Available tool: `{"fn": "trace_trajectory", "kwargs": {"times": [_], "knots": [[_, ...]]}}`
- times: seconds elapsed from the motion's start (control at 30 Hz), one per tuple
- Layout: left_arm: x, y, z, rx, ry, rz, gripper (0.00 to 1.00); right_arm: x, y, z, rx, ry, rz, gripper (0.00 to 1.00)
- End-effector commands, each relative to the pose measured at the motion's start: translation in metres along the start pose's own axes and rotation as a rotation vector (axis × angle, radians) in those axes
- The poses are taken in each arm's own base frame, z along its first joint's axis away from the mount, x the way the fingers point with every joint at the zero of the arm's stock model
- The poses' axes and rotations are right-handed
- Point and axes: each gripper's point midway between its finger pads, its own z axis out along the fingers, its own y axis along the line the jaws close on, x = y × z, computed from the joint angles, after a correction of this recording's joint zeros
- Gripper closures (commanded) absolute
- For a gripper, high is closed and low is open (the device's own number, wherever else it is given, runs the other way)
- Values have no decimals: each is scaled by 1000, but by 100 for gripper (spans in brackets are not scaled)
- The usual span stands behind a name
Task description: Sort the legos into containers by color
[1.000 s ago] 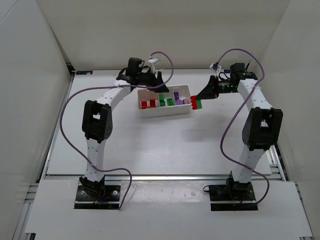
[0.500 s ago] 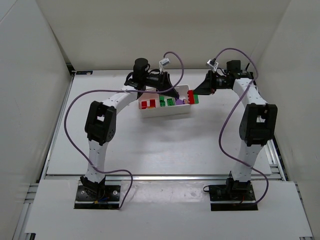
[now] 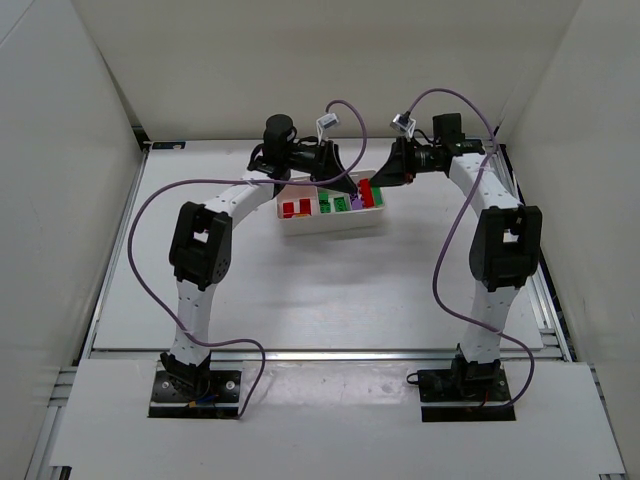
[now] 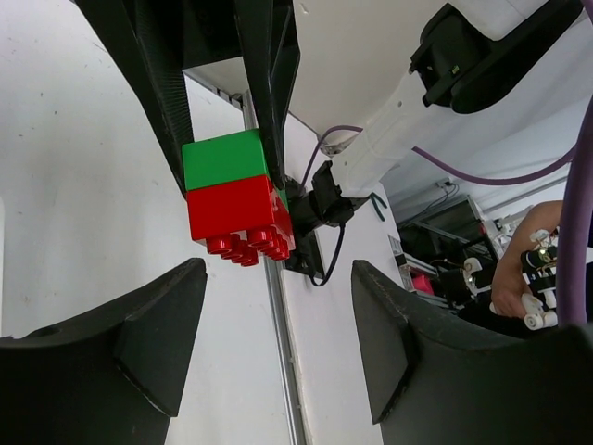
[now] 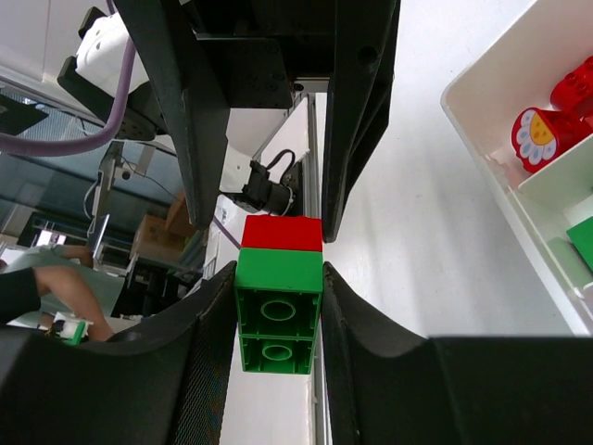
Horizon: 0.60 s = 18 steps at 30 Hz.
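A stacked pair of legos, its green brick (image 5: 278,311) under a red one (image 5: 283,234), is clamped by the green part in my right gripper (image 5: 278,297), which is shut on it. From above, this pair (image 3: 367,193) hangs over the right end of the white tray of containers (image 3: 330,222). My left gripper (image 4: 278,343) is open and points at the same pair (image 4: 236,199), its fingers to either side and not touching it. In the tray, red legos (image 3: 294,207) lie left, green ones (image 3: 333,203) in the middle and a purple one (image 3: 356,203) to the right.
A red round lego with a flower face (image 5: 542,134) sits in the tray compartment (image 5: 482,120) seen at the right of the right wrist view. Both arms reach in above the tray from opposite sides. White walls enclose the table (image 3: 300,290) on three sides.
My right gripper has carried the red-green pair leftward, from beside the tray's right end to over it. My left gripper has swung right to face it and has opened a little wider.
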Motion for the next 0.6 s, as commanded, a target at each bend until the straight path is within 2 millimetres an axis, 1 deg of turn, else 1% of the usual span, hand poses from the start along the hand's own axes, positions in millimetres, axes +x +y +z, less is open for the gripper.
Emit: {"fn": "trace_trajectory", "kwargs": {"times": [0.0, 0.43, 0.5, 0.57], "knots": [[-9, -19, 4, 23, 10, 71, 26, -9, 16, 4, -63, 16, -62, 100], [-12, -15, 8, 6, -10, 81, 26, -5, 17, 22, -75, 49, -68, 100], [-12, -14, 8, 4, -11, 80, 28, -6, 17, 23, -73, 51, -72, 100], [-11, -14, 8, 2, -13, 77, 34, -7, 17, 25, -71, 52, -74, 100]]}}
